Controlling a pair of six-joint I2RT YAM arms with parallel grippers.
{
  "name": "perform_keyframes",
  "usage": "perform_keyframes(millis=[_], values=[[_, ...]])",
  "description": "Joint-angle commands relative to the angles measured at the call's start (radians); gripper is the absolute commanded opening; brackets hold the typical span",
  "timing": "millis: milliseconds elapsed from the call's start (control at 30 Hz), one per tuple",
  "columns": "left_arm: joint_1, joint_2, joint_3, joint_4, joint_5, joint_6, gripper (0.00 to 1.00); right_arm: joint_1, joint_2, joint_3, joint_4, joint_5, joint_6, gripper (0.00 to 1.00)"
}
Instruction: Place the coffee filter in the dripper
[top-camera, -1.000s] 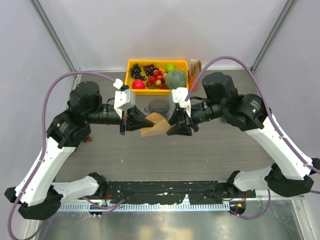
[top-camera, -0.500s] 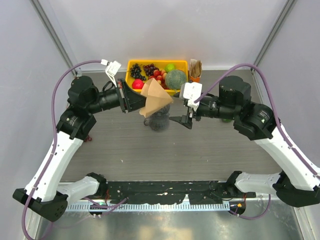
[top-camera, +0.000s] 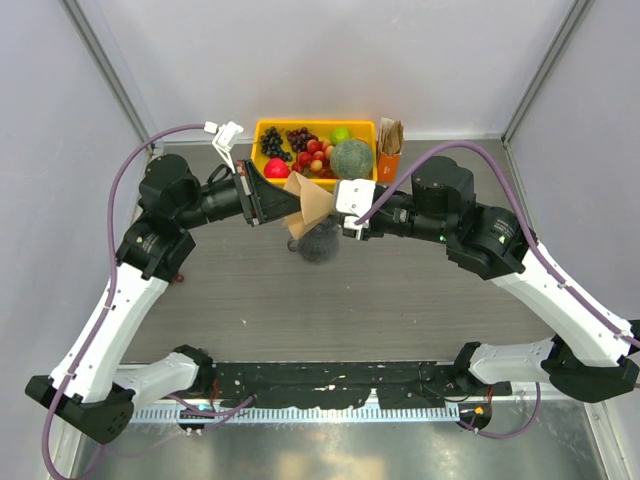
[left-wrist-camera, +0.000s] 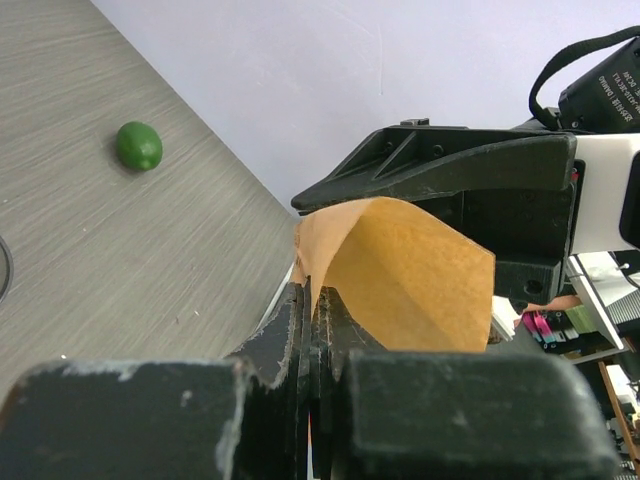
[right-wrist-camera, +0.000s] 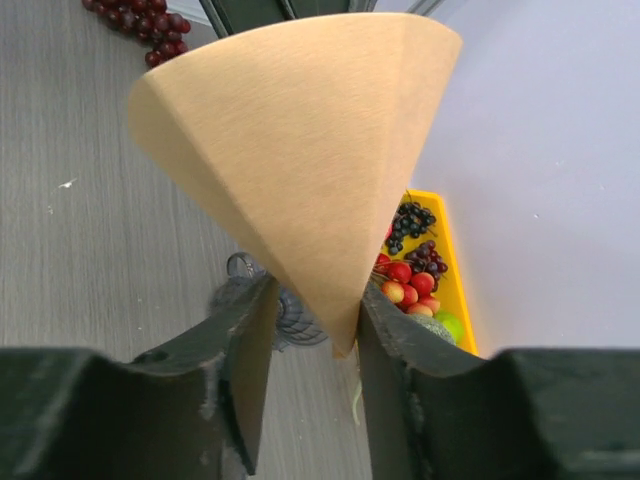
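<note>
filter: we've got one tan paper cone (top-camera: 308, 200), up off the table and opened out, hanging over the dripper's far rim, not inside it
dripper: one (top-camera: 320, 243), standing on the table toward the far edge, just in front of the bin
left gripper (top-camera: 283, 203): clamped tight on the filter's edge
right gripper (top-camera: 347, 220): fingers (right-wrist-camera: 245, 340) stand apart with the cone's tip between them; we honestly can't tell if they pinch it
change: half a second back the right gripper sat off to the side of the dripper, clear of the filter, and now it's in at the cone; filter and left gripper have barely shifted
count: two grippers, one filter, one dripper, one yellow bin (top-camera: 300, 123), one melon (top-camera: 352, 158), two limes (left-wrist-camera: 139, 146)
</note>
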Motion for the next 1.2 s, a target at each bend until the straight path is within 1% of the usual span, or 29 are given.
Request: perform_keyframes(millis=[0,33,67,133,200,233,267,300,333,367,467,533,600,867,1000,1067,1133,1167], values=[[-0.005,-0.025,-0.003,0.038,-0.003,0.018,0.00,0.005,-0.003,0.032,0.029,0.033,-0.029,0.39],[-0.005,-0.027,-0.003,0.038,-0.002,0.024,0.00,0.004,-0.004,0.027,0.027,0.035,-0.032,0.39],[-0.005,-0.028,-0.003,0.033,-0.002,0.027,0.00,0.005,-0.009,0.027,0.021,0.037,-0.034,0.34],[-0.007,-0.031,-0.002,0.030,0.009,0.024,0.00,0.005,-0.012,0.027,0.007,0.040,-0.046,0.31],[-0.004,-0.033,-0.011,0.026,0.012,0.013,0.00,0.005,-0.015,0.029,-0.002,0.043,-0.048,0.31],[0.002,-0.034,-0.018,0.030,0.014,-0.002,0.00,0.005,-0.018,0.030,-0.008,0.043,-0.048,0.33],[0.007,-0.031,-0.028,0.039,0.021,-0.019,0.00,0.007,-0.022,0.030,-0.010,0.043,-0.046,0.45],[0.013,-0.031,-0.035,0.065,0.037,-0.046,0.00,0.005,-0.027,0.029,-0.011,0.044,-0.046,0.63],[0.015,-0.030,-0.041,0.090,0.049,-0.066,0.00,0.005,-0.029,0.027,-0.013,0.043,-0.051,0.70],[0.015,-0.027,-0.041,0.102,0.054,-0.080,0.00,0.005,-0.030,0.024,-0.016,0.044,-0.051,0.74],[0.015,-0.015,-0.043,0.131,0.080,-0.106,0.00,0.005,-0.026,0.024,-0.025,0.023,-0.064,0.74],[0.013,-0.013,-0.044,0.134,0.092,-0.102,0.00,0.005,-0.021,0.030,-0.022,0.011,-0.065,0.73],[0.009,-0.010,-0.045,0.139,0.106,-0.094,0.00,0.005,-0.009,0.046,-0.024,0.001,-0.058,0.68],[-0.007,-0.030,-0.049,0.108,0.100,-0.030,0.00,0.005,0.002,0.070,-0.044,-0.025,-0.055,0.46],[-0.007,-0.030,-0.045,0.108,0.092,-0.010,0.01,0.005,0.000,0.070,-0.057,-0.042,-0.060,0.39],[-0.007,-0.030,-0.041,0.108,0.087,-0.001,0.06,0.007,-0.001,0.070,-0.060,-0.049,-0.068,0.37],[-0.007,-0.028,-0.034,0.108,0.089,0.006,0.08,0.007,-0.001,0.066,-0.062,-0.051,-0.069,0.37],[-0.007,-0.028,-0.032,0.110,0.092,0.004,0.10,0.007,-0.001,0.066,-0.062,-0.049,-0.068,0.37]])
